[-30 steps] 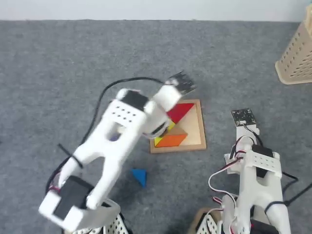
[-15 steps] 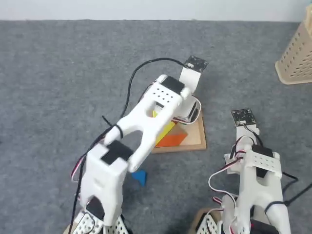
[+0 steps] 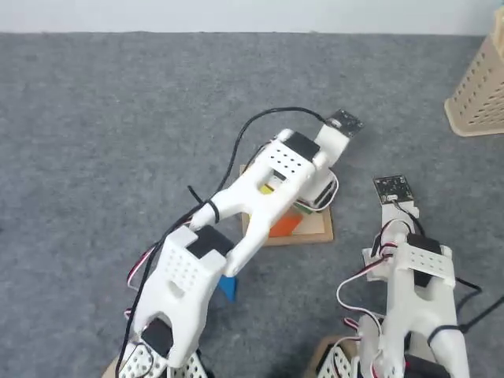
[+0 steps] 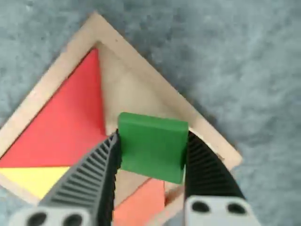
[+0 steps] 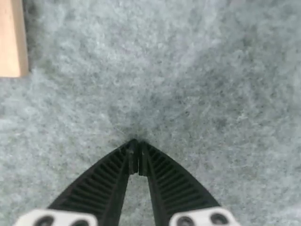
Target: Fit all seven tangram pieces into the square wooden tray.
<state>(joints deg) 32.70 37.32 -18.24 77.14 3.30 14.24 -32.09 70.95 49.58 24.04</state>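
Observation:
My left gripper [image 4: 151,141] is shut on a green square piece [image 4: 153,146], held just above the square wooden tray [image 4: 138,68]. A red triangle [image 4: 66,122], a yellow triangle [image 4: 35,179] and an orange piece [image 4: 141,202] lie in the tray; bare wood shows beneath the green square. In the high view the left arm [image 3: 268,189] covers most of the tray [image 3: 315,228], with the orange piece [image 3: 285,224] peeking out. A blue triangle [image 3: 228,287] lies on the carpet in front of the tray. My right gripper [image 5: 138,150] is shut and empty over the carpet beside the tray's corner [image 5: 11,37].
Grey carpet covers the whole table. A beige perforated block [image 3: 476,87] stands at the far right. The right arm [image 3: 409,268] stands just right of the tray, close to the left arm's wrist.
The left arm has swung to the right across the tray and stretched out; its wrist now sits over the tray's right side. The right arm has not moved.

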